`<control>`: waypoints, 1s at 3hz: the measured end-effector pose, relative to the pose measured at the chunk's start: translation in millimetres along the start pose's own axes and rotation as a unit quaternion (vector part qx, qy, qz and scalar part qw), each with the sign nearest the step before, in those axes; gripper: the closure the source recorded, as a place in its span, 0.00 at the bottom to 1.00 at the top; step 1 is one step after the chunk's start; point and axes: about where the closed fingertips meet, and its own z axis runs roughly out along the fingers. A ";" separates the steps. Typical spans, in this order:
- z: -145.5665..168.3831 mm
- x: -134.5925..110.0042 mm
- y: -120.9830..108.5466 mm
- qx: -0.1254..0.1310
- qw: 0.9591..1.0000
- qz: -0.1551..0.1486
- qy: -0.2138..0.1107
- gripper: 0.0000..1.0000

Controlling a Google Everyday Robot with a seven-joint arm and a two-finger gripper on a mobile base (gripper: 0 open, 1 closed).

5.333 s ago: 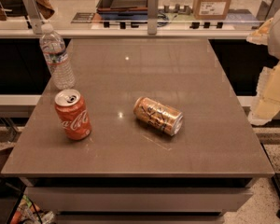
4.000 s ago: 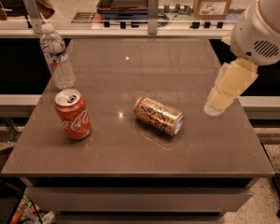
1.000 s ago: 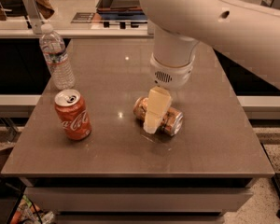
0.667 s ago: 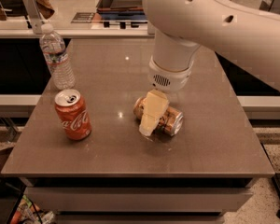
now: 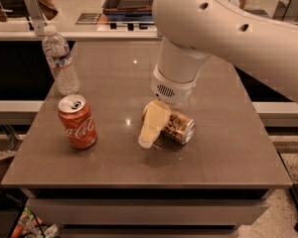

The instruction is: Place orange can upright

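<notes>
The orange can (image 5: 180, 127) lies on its side near the middle of the brown table (image 5: 223, 148), its silver end toward the right front. My gripper (image 5: 152, 127) hangs from the large white arm straight over the can's left part, with a cream finger (image 5: 154, 124) reaching down in front of the can to the table. The finger and wrist hide the can's left end.
A red Coca-Cola can (image 5: 78, 121) stands upright at the table's left front. A clear plastic water bottle (image 5: 61, 61) stands upright at the back left. The white arm (image 5: 228, 29) spans the upper right. A counter with trays runs behind the table.
The arm swung in from the right and came down over the lying can. In the last second the gripper sank lower and slid slightly left along the can. The cans and bottle have not moved.
</notes>
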 end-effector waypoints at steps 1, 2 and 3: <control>13.5 -0.6 4.3 -0.016 1.000 0.004 -0.010 0.00; 12.2 -0.6 4.6 -0.014 1.000 0.003 -0.010 0.18; 11.8 -0.5 5.2 -0.013 1.000 0.003 -0.010 0.40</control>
